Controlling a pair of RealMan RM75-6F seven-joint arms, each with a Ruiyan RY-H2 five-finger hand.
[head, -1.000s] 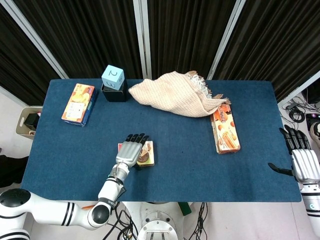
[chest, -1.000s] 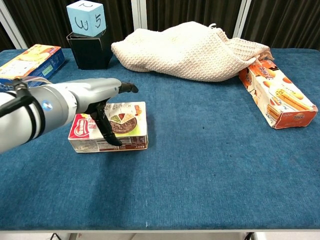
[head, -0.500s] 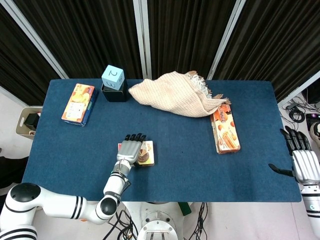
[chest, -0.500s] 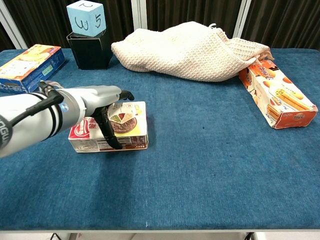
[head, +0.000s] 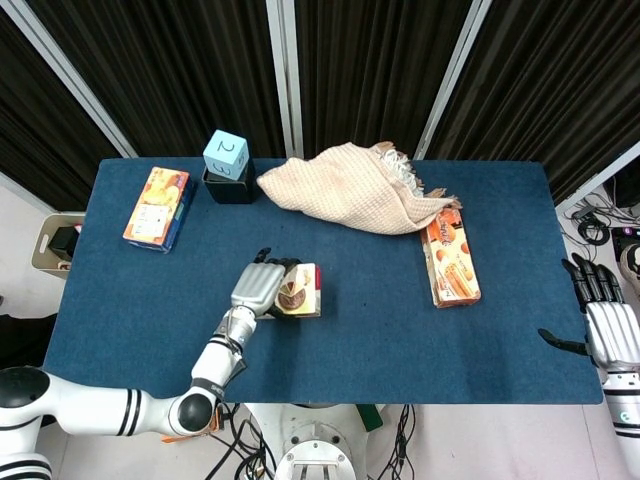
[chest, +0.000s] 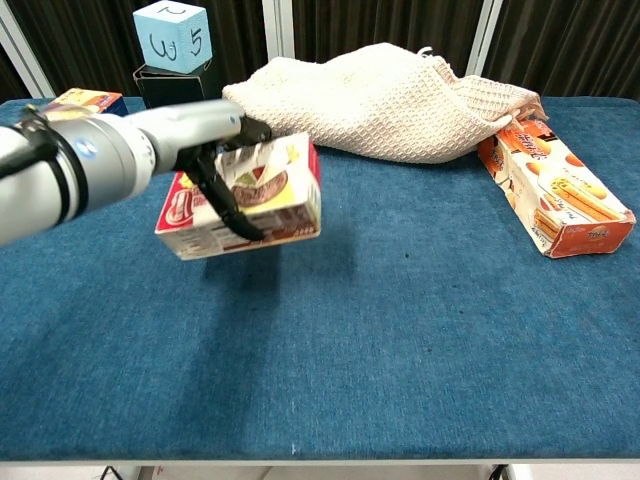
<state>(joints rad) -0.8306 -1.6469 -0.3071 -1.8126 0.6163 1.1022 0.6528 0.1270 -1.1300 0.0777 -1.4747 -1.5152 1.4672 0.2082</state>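
Observation:
My left hand (head: 258, 287) (chest: 215, 150) grips a small red and white food box (head: 300, 291) (chest: 262, 205) and holds it tilted in the air above the blue table (head: 380, 320); its shadow lies on the cloth beneath. My right hand (head: 606, 325) hangs past the table's right edge with its fingers spread and nothing in it; the chest view does not show it.
A beige knitted cloth (head: 345, 187) (chest: 380, 95) is heaped at the back centre, partly over an orange biscuit box (head: 450, 260) (chest: 555, 195). A light blue numbered cube (head: 226, 154) (chest: 172, 36) sits on a black holder (chest: 180, 100). An orange and blue box (head: 157, 206) lies far left.
My left hand closed on the small food box and lifted it off the table, carrying it slightly right and tilting it. The right hand stayed put.

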